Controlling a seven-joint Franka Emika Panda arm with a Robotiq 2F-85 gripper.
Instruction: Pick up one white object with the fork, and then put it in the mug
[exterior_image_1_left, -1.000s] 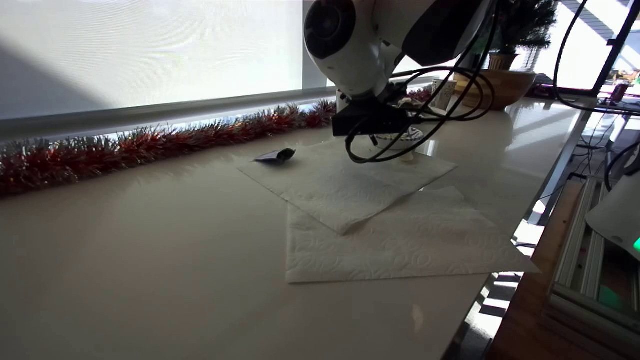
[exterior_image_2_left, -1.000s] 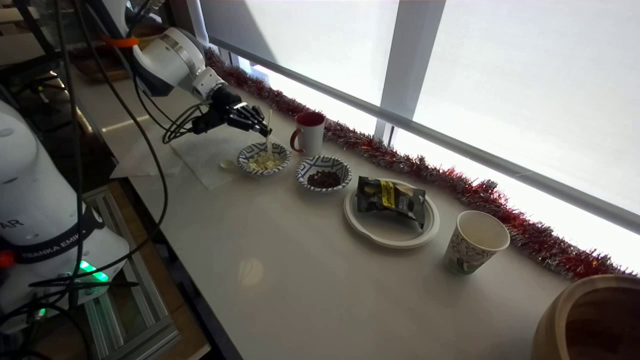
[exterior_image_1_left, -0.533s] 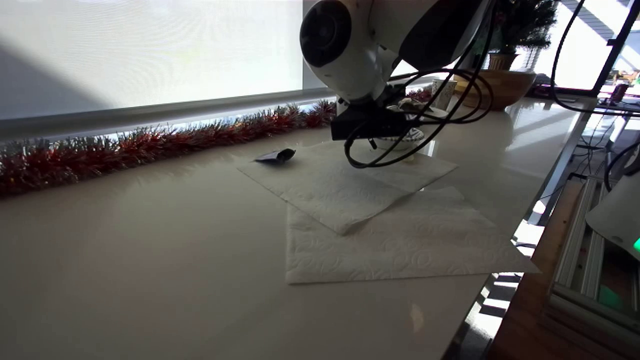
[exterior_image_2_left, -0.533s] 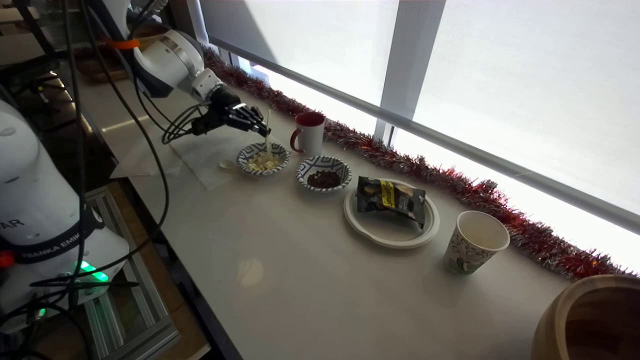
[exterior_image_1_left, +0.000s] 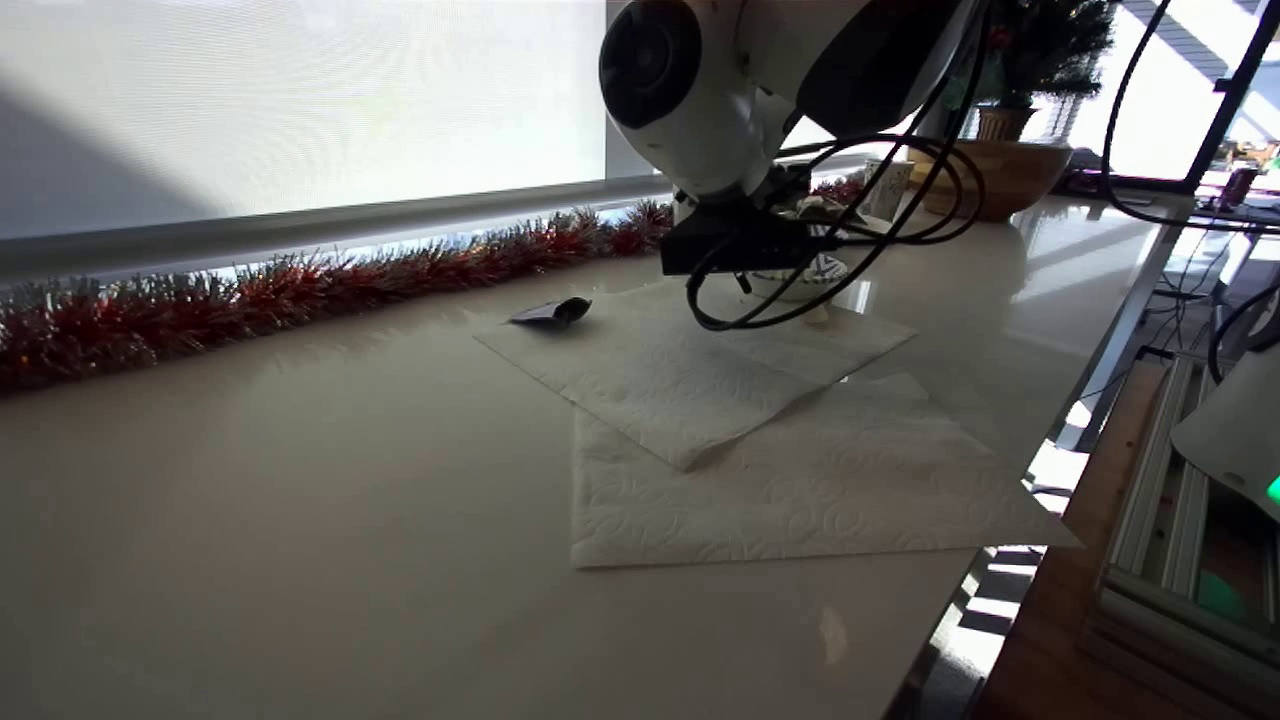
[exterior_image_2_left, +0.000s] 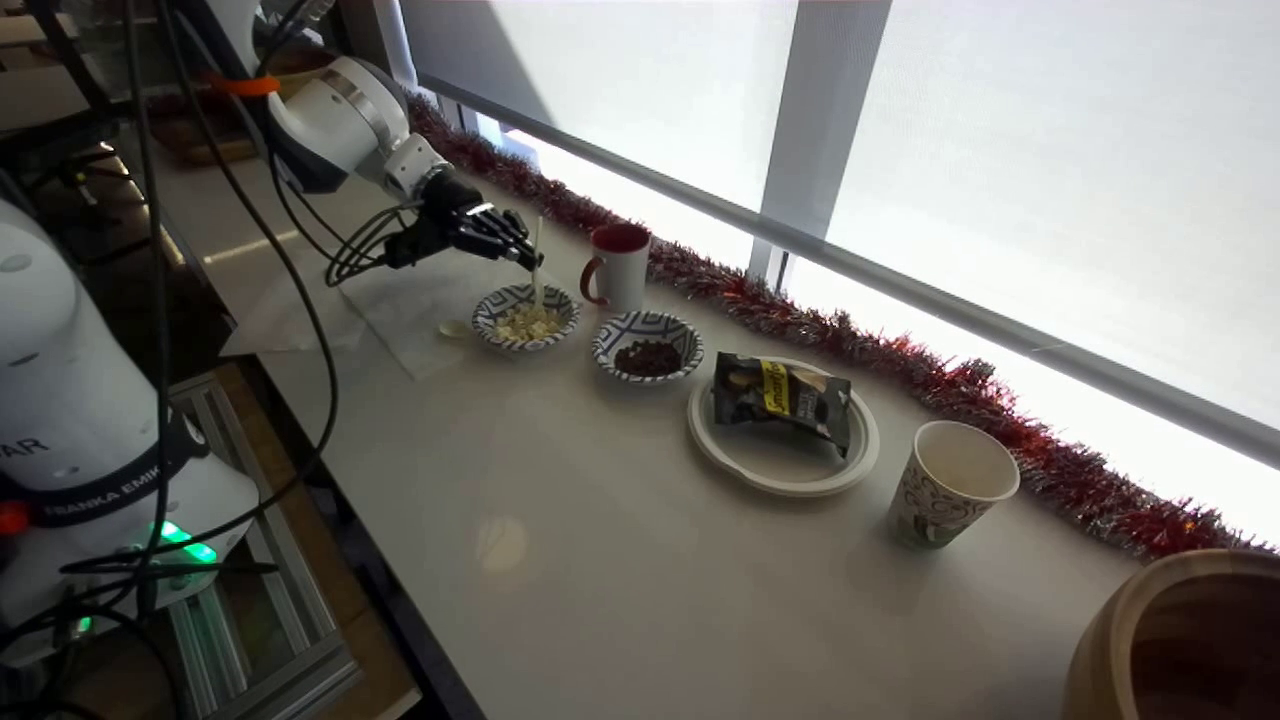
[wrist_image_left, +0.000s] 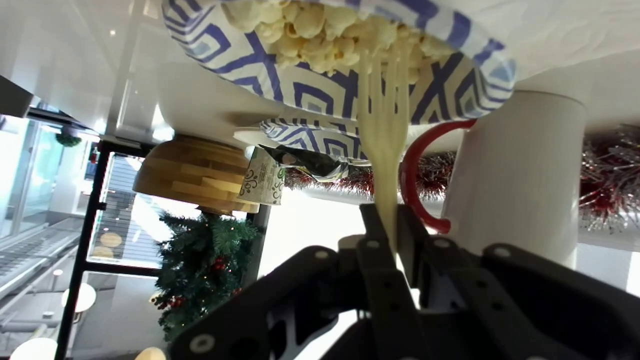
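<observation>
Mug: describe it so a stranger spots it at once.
In an exterior view, find the red tinsel garland. Between it and the popcorn bowl stands the upright mug: white outside, with red interior and handle, unlike the patterned paper cup.

white arm (exterior_image_2_left: 335, 125) | orange band (exterior_image_2_left: 245, 87) | green lights (exterior_image_2_left: 190, 545) | black cables (exterior_image_1_left: 886, 237) | black fingers (wrist_image_left: 379, 270)

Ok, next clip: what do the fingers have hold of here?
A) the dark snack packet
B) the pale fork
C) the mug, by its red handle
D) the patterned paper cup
B: in the wrist view the fingers are closed on the handle of the pale fork, whose tines point at the popcorn in its blue-patterned bowl.
</observation>
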